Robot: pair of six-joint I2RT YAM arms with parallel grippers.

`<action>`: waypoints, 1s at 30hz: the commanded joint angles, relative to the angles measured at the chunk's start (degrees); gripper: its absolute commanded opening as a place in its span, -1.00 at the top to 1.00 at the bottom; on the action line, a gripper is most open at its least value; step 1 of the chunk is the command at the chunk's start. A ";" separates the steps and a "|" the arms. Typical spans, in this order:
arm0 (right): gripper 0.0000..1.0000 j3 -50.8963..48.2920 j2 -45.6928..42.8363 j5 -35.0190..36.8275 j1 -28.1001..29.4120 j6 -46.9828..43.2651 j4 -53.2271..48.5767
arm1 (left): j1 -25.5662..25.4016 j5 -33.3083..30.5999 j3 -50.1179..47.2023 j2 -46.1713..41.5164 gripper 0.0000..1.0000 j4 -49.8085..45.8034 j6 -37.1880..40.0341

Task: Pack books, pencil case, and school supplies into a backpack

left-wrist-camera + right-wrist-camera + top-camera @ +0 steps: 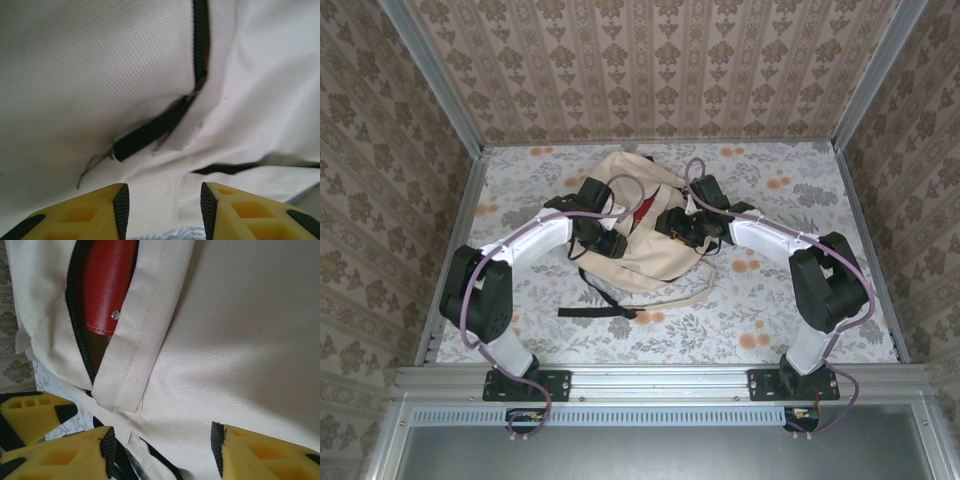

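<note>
The cream backpack (pixel 650 250) lies in the middle of the table with both arms bent over it. In its open zipper slit sits the red school supplies item (pixel 105 285), seen from above as a red sliver (pixel 642 208). My left gripper (pixel 615 243) stands open over the canvas (pixel 75 75), near the end of a black zipper (pixel 155 130), its jaws (pixel 162 210) apart with nothing pinched. My right gripper (pixel 672 225) is open too (pixel 162 450), over the canvas flap (pixel 135 355) beside the slit. The books and the pencil case are hidden.
A black strap (pixel 600 311) and a beige strap (pixel 665 297) trail from the backpack toward the near edge. The floral tablecloth (pixel 770 300) is bounded by patterned walls (pixel 650 70) on three sides. A yellow finger (pixel 30 415) of the other gripper sits at the left.
</note>
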 commanded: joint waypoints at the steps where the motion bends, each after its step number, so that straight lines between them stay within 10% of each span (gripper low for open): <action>1: -0.13 2.45 2.32 -1.47 0.05 2.35 -1.03 | 0.10 -2.64 2.37 1.95 0.11 2.39 3.88; 17: -0.11 6.63 6.59 -2.74 -2.66 5.80 1.11 | 0.02 1.05 5.45 7.94 0.17 3.08 9.03; 30: -0.08 7.94 8.29 -3.18 -2.96 6.23 1.15 | -0.70 -8.32 6.90 10.34 0.66 1.10 10.92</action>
